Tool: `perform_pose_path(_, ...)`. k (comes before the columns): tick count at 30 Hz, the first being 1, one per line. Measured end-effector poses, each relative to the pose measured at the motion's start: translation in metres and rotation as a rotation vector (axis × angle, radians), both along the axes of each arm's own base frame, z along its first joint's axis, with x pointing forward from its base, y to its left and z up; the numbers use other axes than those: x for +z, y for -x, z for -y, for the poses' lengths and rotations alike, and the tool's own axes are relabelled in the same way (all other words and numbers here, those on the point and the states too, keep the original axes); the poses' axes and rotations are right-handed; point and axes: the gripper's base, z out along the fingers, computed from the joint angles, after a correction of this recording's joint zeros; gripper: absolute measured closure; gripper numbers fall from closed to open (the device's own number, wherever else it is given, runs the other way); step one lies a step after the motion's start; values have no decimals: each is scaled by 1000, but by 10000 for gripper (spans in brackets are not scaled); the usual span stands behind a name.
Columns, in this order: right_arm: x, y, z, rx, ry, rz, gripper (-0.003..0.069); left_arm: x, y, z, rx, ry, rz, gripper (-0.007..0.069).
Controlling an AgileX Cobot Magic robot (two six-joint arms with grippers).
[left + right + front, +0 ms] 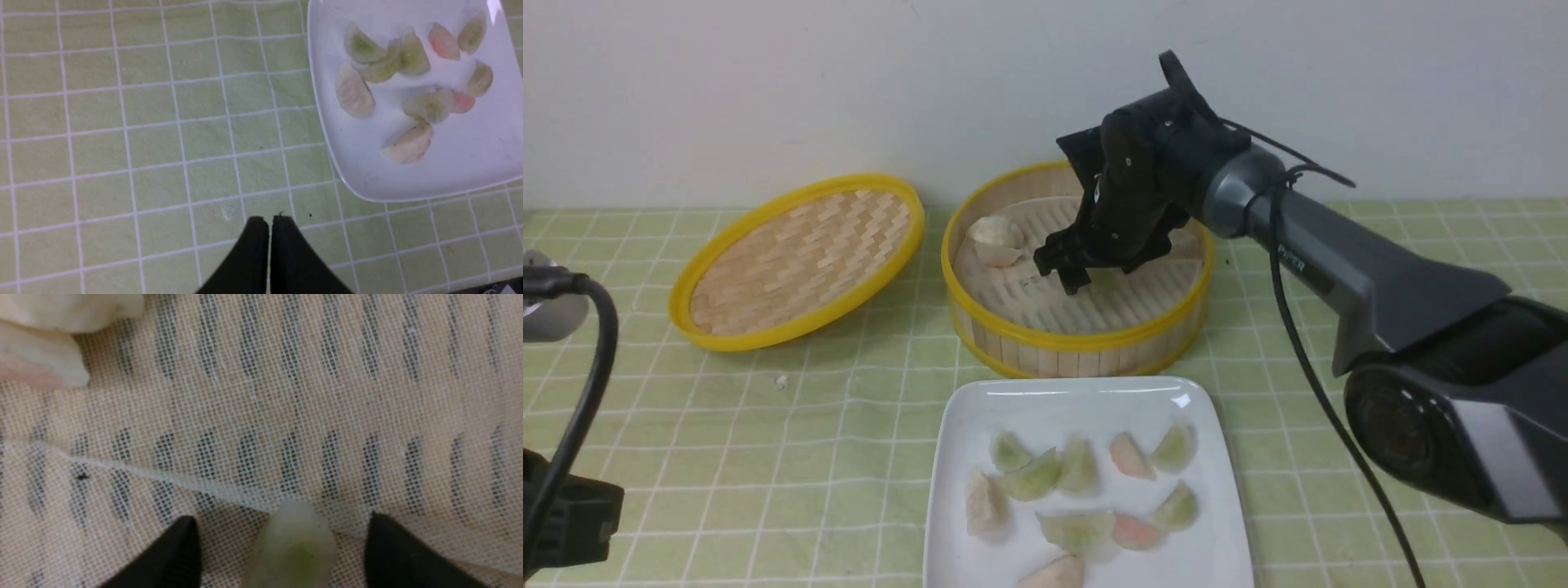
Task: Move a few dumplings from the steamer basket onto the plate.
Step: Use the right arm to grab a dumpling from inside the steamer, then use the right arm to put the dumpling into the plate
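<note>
The steamer basket [1078, 335] stands mid-table with a mesh liner [286, 396] over its slatted floor. My right gripper [1066, 265] reaches down into it and is open. In the right wrist view, the gripper [282, 518] straddles a pale green dumpling [294, 547], with bare liner showing on both sides. Two paler dumplings [996, 238] lie at the basket's left wall. The white square plate [964, 425] in front holds several dumplings [1078, 531]. My left gripper [269, 220] is shut and empty over the cloth, beside the plate [449, 175].
A shallow woven lid [800, 257] with a yellow rim lies tilted to the left of the basket. A green checked cloth [727, 457] covers the table and a pale wall stands close behind. A small crumb [781, 380] lies on the cloth.
</note>
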Motion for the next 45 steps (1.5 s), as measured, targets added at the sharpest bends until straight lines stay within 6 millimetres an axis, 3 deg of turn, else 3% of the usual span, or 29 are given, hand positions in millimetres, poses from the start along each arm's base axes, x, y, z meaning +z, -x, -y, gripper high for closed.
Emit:
perform_pose_path(2, 1, 1, 1, -1, 8, -11, 335, 0, 0, 0, 0, 0, 0, 630)
perform_pose_path(3, 3, 2, 2, -2, 17, -17, 440, 0, 0, 0, -1, 0, -3, 630)
perform_pose_path(4, 5, 3, 3, -2, 24, -19, 471, 0, 0, 0, -1, -1, -5, 630)
perform_pose_path(6, 14, 5, 4, -4, 30, -17, 461, -1, 1, 0, -2, -1, -10, 630)
perform_pose_path(11, 85, 18, 13, 13, 2, 73, 452, -1, 1, 0, -5, -1, -17, 630)
perform_pose_path(13, 102, 24, 15, 26, -20, 88, 452, -1, 1, 1, -5, 4, -17, 630)
perform_pose_path(16, 133, 45, 19, 52, -85, 76, 452, -1, 1, 1, -5, 3, -17, 630)
perform_pose_path(18, 144, 68, 22, 88, -118, 18, 452, -1, 1, 1, -6, 3, -18, 630)
perform_pose_path(21, 141, 87, 22, 120, -119, -43, 452, -1, 1, 1, -6, 3, -18, 630)
perform_pose_path(22, 139, 111, 21, 160, -114, -99, 452, -1, 1, 1, -6, 3, -18, 630)
perform_pose_path(28, 83, 158, 15, 218, -24, -318, 452, -1, 1, 1, -7, 2, -16, 630)
perform_pose_path(32, 50, 168, 16, 209, 34, -408, 452, 0, 1, 1, -24, -9, -3, 630)
perform_pose_path(36, 40, 165, 14, 205, 38, -410, 444, 0, 1, 1, -25, -10, 1, 630)
perform_pose_path(41, 39, 164, 13, 198, 27, -397, 321, 0, 1, 1, -26, -11, 1, 630)
perform_pose_path(43, 39, 163, 13, 198, 29, -393, 195, 0, 1, 1, -26, -11, 1, 630)
perform_pose_path(45, 39, 164, 13, 204, 34, -397, 127, 0, 1, 1, -26, -11, 1, 630)
